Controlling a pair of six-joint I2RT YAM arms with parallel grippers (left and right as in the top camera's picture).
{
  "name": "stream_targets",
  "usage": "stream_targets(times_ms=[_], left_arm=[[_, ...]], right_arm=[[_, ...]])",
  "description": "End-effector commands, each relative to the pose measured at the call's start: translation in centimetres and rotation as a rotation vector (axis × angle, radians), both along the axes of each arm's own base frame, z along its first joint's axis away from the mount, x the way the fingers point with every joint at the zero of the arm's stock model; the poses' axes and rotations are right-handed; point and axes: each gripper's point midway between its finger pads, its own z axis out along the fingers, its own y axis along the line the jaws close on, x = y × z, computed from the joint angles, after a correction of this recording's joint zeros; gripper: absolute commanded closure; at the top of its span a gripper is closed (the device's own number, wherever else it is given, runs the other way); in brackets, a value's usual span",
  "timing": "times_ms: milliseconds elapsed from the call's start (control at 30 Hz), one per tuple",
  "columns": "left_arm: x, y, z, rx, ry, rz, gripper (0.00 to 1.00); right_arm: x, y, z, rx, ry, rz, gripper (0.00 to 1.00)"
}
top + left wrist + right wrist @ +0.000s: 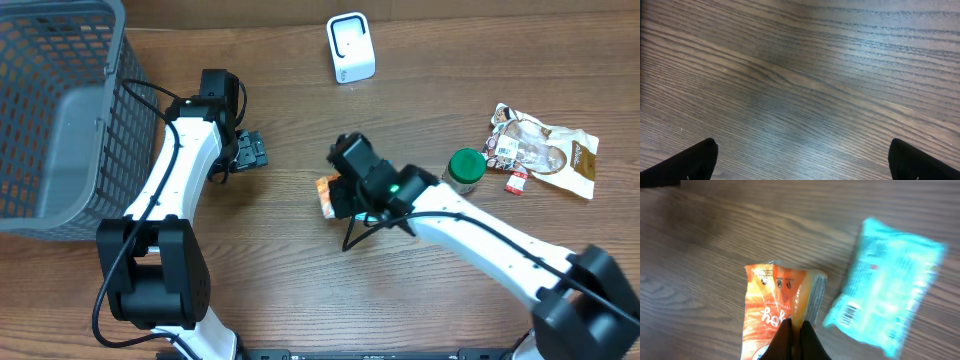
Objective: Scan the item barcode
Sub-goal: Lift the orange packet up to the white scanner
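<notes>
My right gripper [798, 331] is shut on the edge of an orange snack packet [769, 311], which hangs just above the table. From overhead, that packet [325, 193] shows at mid-table under the right gripper [338, 196]. No barcode shows on the orange packet. A white barcode scanner [350, 47] stands at the back centre, well away from it. My left gripper [248, 150] hovers open over bare wood to the left, and its black fingertips [695, 160] have nothing between them.
A teal packet [887, 297] with a printed barcode lies just right of the orange one. A green-lidded jar [465, 170], a small red item [517, 183] and a brown-and-white snack bag [548, 150] sit at right. A grey plastic basket [55, 110] fills the left.
</notes>
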Motion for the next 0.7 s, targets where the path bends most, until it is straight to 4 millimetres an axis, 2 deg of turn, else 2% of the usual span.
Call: stream_targets(times_ms=[0,133,167,333,367,500,667], left_arm=[[-0.1,0.2,0.4,0.015,-0.008,-0.011,0.00],[-0.1,0.2,0.4,0.015,-0.008,-0.011,0.00],[-0.1,0.2,0.4,0.015,-0.008,-0.011,0.00],[-0.1,0.2,0.4,0.015,-0.008,-0.011,0.00],[-0.1,0.2,0.4,0.015,-0.008,-0.011,0.00],[-0.1,0.2,0.4,0.015,-0.008,-0.011,0.00],[-0.1,0.2,0.4,0.015,-0.008,-0.011,0.00]], right_arm=[[2.5,-0.8,6.3,0.044,-0.095,0.019,0.96],[2.7,-2.1,11.0,0.014,-0.119,0.073,0.97],[3.1,-2.5,13.2,0.015,-0.150,0.076,0.97],[4.9,-3.6,20.0,0.025,-0.312,0.065,0.97],[5.9,-3.9,22.0,0.009,-0.398,0.080,0.96],[8.7,-4.8,24.4,-0.094,-0.586,0.079,0.96],[12.3,-4.8,24.9,-0.282,-0.751,0.147,0.96]])
